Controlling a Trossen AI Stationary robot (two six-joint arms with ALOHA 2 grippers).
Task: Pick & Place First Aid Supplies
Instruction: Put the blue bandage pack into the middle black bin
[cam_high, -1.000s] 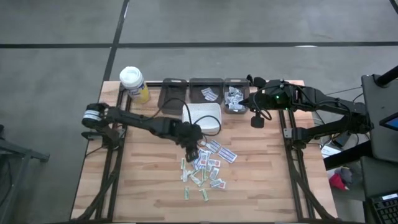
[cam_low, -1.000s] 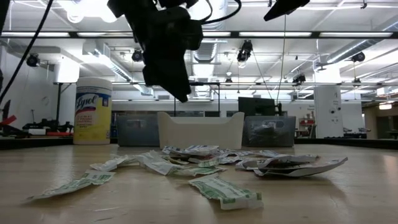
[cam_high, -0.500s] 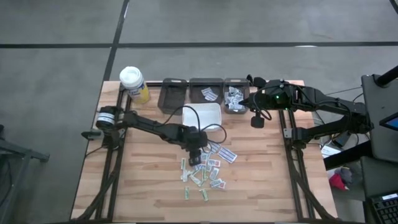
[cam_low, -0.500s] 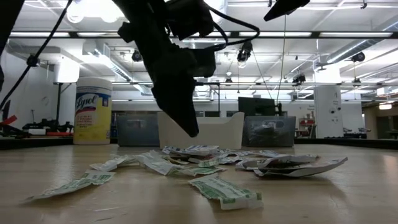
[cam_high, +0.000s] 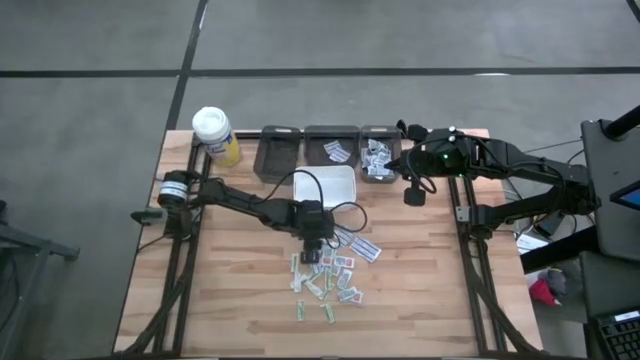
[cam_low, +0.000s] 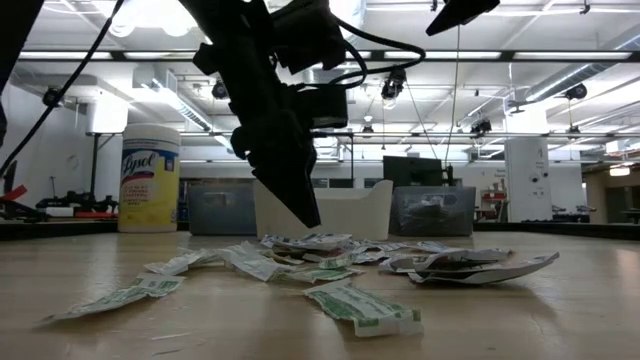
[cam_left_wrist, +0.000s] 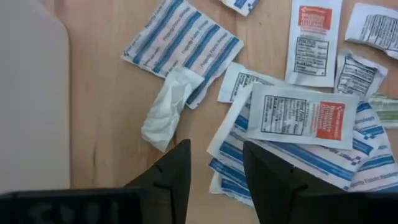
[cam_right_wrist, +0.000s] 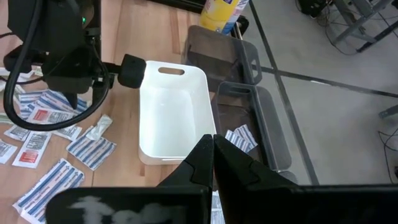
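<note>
The first aid supplies (cam_high: 335, 265) lie in a loose pile of small flat packets on the wooden table, also visible in the low view (cam_low: 330, 255). My left gripper (cam_high: 313, 243) hangs open just above the pile's far left edge, pointing steeply down (cam_low: 300, 205). In the left wrist view its fingers (cam_left_wrist: 214, 171) stand on either side of the edge of a blue-striped packet (cam_left_wrist: 230, 155), touching nothing. A crumpled white wrapper (cam_left_wrist: 168, 112) lies beside them. My right gripper (cam_right_wrist: 213, 149) is shut and empty, held high over the table's far right (cam_high: 408, 165).
A white tray (cam_high: 325, 188) stands just beyond the pile. Three dark bins (cam_high: 280, 150) (cam_high: 333, 148) (cam_high: 378, 155) line the far edge, two with packets in them. A white-capped yellow bottle (cam_high: 215, 135) stands at the far left corner. Bare wood lies left and right of the pile.
My left gripper has come down toward the pile, shifted slightly toward the table's right, and rolled about its own axis. It has been nearly still for the last half second. The packets have not moved.
</note>
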